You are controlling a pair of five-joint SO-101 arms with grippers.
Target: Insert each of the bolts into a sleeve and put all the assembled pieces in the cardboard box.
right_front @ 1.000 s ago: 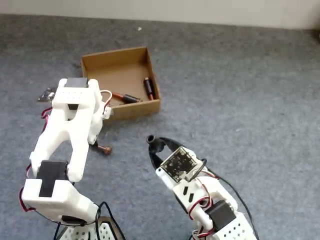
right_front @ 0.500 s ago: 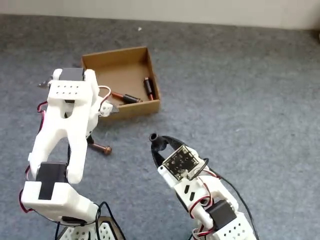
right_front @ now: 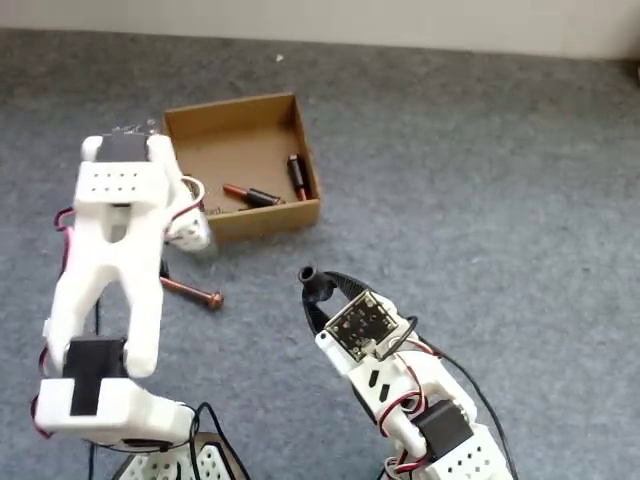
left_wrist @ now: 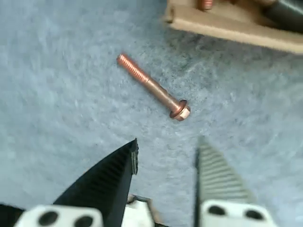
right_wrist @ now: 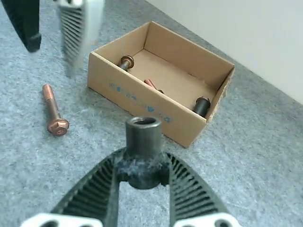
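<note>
A copper bolt (right_front: 190, 290) lies flat on the grey carpet in front of the cardboard box (right_front: 310, 205). My left gripper (left_wrist: 168, 141) hovers open just short of this bolt (left_wrist: 154, 87), nothing between its fingers. To the right, my right gripper (right_front: 312, 285) is shut on a black sleeve (right_wrist: 143, 137), held upright with its bore facing up. The right wrist view shows the bolt (right_wrist: 54, 111) on the carpet, the box (right_wrist: 142, 101) behind it, and the left gripper's fingers (right_wrist: 78, 28) above the bolt. Three assembled pieces (right_front: 252, 195) (right_front: 296, 176) lie inside the box.
Grey carpet spreads out all around, with wide free room to the right of the box and behind it. A pale wall (right_front: 400, 20) runs along the far edge. The left arm's white body (right_front: 110, 260) overhangs the carpet left of the bolt.
The left arm swung away to the left, uncovering most of the bolt's shaft. The right gripper shifted slightly with the sleeve, then held still. The bolt has not moved.
</note>
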